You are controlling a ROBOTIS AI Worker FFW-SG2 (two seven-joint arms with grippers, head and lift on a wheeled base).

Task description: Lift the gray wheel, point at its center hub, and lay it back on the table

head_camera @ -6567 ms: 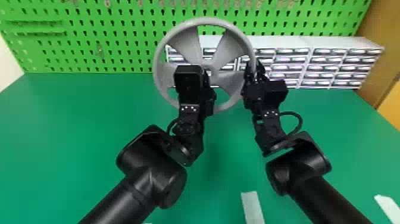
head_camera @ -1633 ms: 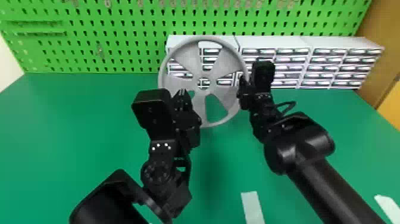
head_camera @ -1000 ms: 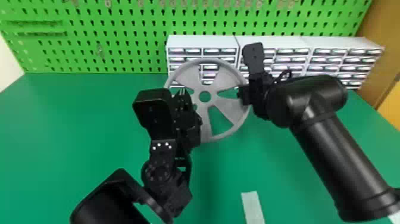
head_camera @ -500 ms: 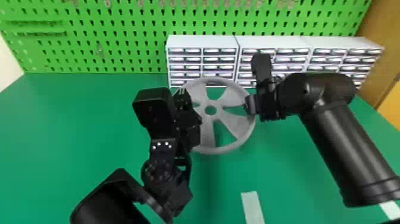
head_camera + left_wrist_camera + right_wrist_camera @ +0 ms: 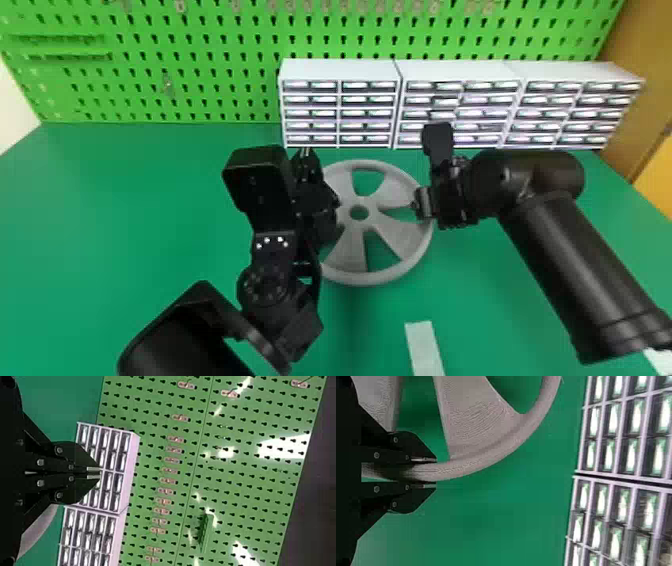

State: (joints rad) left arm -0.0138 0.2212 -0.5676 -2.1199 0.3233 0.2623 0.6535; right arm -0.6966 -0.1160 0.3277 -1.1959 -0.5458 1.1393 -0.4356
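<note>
Green pegboard stands at twelve o'clock behind the green worktop. Closed about the rim, the right gripper has the gray wheel by its three o'clock side, in the middle of the worktop. The left gripper is empty, fingertips together, near the wheel's ten o'clock, pointing toward twelve. Held from one side, the wheel could pivot or drop if released before its far edge is supported; whether it touches the worktop, I cannot tell. The right arm enters from four o'clock, wrist bent toward nine; the left arm rises from seven.
</note>
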